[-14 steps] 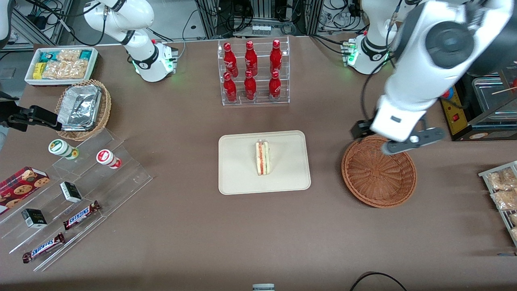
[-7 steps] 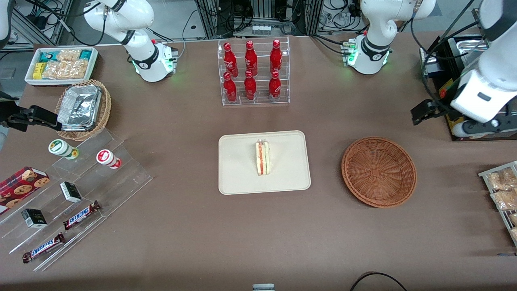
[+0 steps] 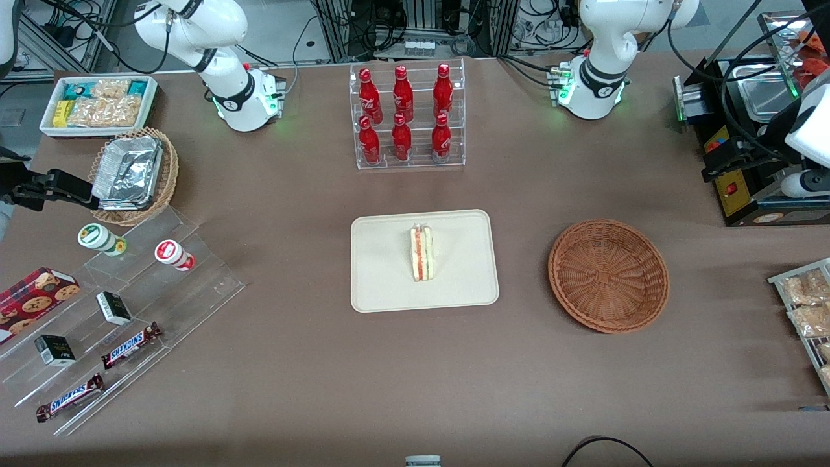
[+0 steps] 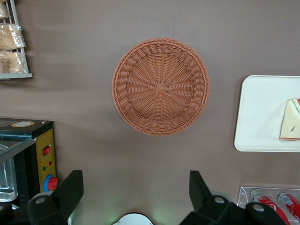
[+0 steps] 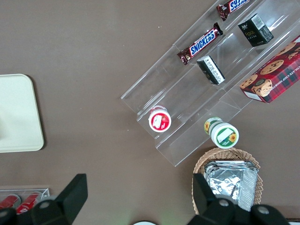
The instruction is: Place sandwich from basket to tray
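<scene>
Resting on its side near the middle of the tray, the sandwich shows its red-orange stripe in the front view, with bare cream tray on every side of it out to the low rim. The basket sits apart from the tray, toward the working arm's end of the table, with a strip of brown table between the two rims; nothing lies in it. The gripper hangs at that end of the table, well apart from the basket and over a black appliance. A clear rack of red bottles stands farther from the front camera than the tray, with open table between them.

In the left wrist view the gripper hangs high above the table with its two fingers spread wide and nothing between them. The basket lies whole in sight with bare table all round its rim. One rounded end of the tray shows beside it, carrying a corner of the sandwich.

The right wrist view shows another rounded end of the tray with bare table around it.
</scene>
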You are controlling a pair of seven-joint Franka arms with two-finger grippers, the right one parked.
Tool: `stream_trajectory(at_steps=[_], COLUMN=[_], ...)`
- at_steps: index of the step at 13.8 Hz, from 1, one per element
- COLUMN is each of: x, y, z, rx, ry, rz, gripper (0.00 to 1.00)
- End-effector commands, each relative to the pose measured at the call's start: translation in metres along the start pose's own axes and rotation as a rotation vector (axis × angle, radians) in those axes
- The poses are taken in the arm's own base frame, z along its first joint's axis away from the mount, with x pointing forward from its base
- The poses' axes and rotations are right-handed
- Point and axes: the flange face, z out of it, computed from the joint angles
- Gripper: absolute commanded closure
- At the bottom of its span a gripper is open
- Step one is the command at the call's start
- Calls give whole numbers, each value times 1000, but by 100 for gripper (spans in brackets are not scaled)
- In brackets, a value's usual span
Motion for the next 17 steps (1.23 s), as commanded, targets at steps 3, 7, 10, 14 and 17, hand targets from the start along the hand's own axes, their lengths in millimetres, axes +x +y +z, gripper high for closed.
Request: stream_trajectory(at_steps=[3,7,10,14,17], x=[-7,-3,6,6,4], y=[-15,-21,-16,-5,5], z=[-6,-3,-3,-1,-7], rx=[-23,-9,-16,-11,-7], ry=[5,0,6,1,12], rz=[18,47,49,66,75], gripper=[0,0,0,0,0])
